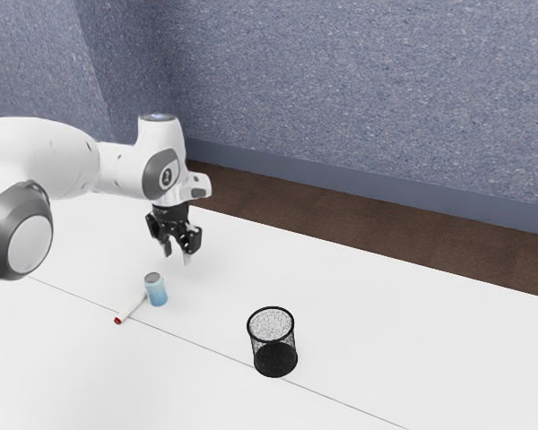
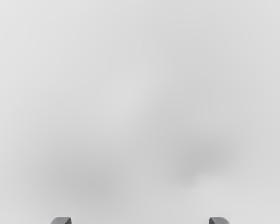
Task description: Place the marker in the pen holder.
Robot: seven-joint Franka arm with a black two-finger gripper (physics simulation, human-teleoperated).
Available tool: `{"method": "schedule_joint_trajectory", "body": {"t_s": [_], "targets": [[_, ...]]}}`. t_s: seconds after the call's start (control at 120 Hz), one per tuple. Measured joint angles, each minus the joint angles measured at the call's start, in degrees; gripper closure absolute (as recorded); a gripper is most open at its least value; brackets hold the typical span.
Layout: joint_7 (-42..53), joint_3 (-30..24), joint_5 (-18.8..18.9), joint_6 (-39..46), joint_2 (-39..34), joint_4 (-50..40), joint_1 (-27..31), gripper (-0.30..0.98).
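The black gripper (image 1: 177,256) stands open above the white table in the exterior view, with nothing between its fingers. In the wrist view the two fingertips of the gripper (image 2: 140,220) show far apart at the lower edge. A white marker (image 1: 132,307) with a red end lies on the table, its other end beside a blue can. The pen holder (image 1: 273,345), a black mesh cup, stands upright toward the exterior view's right from the marker. The gripper is beyond the can and marker, on the wall side.
A light blue can (image 1: 156,290) stands upright right by the marker, between it and the pen holder. The white table (image 1: 386,331) has a thin seam line running across it. Behind its far edge are a brown floor and a blue-grey wall.
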Motion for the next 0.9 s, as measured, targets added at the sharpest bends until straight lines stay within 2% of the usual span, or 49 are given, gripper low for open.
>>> {"method": "schedule_joint_trajectory", "body": {"t_s": [0.133,0.408,0.9], "targets": [[2.0,0.1,-0.7,2.8,1.7,0.0,2.6,0.37],[4.9,0.1,-2.5,6.1,0.6,-3.9,3.2,0.51],[7.5,-0.1,-3.2,9.5,-2.8,-11.3,3.0,0.53]]}}
